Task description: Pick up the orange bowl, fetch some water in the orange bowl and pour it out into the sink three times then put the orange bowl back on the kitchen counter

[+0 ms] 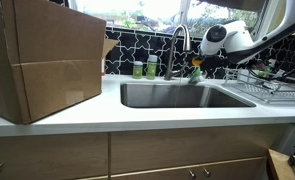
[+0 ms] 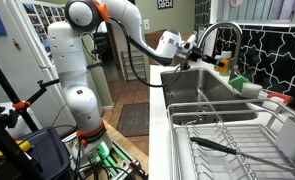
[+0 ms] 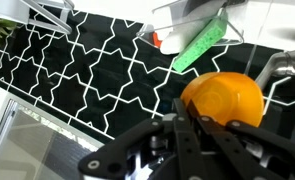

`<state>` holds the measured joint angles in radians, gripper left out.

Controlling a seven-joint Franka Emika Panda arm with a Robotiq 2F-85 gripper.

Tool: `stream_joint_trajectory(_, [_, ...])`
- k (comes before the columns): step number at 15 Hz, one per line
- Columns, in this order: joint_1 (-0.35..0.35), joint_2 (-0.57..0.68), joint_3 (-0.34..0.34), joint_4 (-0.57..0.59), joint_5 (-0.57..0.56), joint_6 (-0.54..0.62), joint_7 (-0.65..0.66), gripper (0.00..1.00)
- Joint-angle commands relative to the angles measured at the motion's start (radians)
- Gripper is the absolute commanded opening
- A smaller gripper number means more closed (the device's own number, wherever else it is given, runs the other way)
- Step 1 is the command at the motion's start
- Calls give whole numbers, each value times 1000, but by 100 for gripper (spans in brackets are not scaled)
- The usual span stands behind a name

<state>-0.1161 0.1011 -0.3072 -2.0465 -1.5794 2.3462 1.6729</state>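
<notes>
1. Wrist view: the end effector (image 3: 192,122) entered from 6 o'clock. Its dark fingers (image 3: 175,142) were drawn together at the near edge of the orange bowl (image 3: 223,100).
2. The bowl sat at about 3 o'clock of the picture's centre. It showed as a partly hidden round disc, tipped on its side and clamped by the rim. Black tiling with white lines filled the background.
3. A green sponge-like thing (image 3: 200,45) lay slanted at 1 o'clock, beyond the bowl and apart from it.
4. Exterior view facing the tiles: the end effector (image 1: 200,61) hung at 1 o'clock of the sink (image 1: 177,95), just beside the faucet (image 1: 180,42). It was above the basin's rear edge, with the white wrist behind it at 1 o'clock. The bowl showed there as a small orange shape between the fingers.
5. On the white tabletop (image 1: 97,112), a cardboard box (image 1: 42,60) stood at 9 o'clock of the sink. Two green bottles (image 1: 144,68) stood at 11 o'clock and a wire dish rack (image 1: 272,85) at 3 o'clock.
6. Exterior view along the tabletop: the arm (image 2: 77,70) rose at 9 o'clock and reached across towards 2 o'clock. It carried the end effector (image 2: 196,46) over the sink's far end, next to the faucet. The dish rack lay at 5 o'clock.
</notes>
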Motion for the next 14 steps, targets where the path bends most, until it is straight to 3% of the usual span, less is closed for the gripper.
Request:
stream_joint_trajectory(1, [-53,-53,46,-66,96,42,-71,1])
stream_joint_trajectory(8, [-57,-87,47,-117,626,117,-393,1])
stream_joint_trajectory(14, [-67,-58,58,-70,1104,104,-565,1])
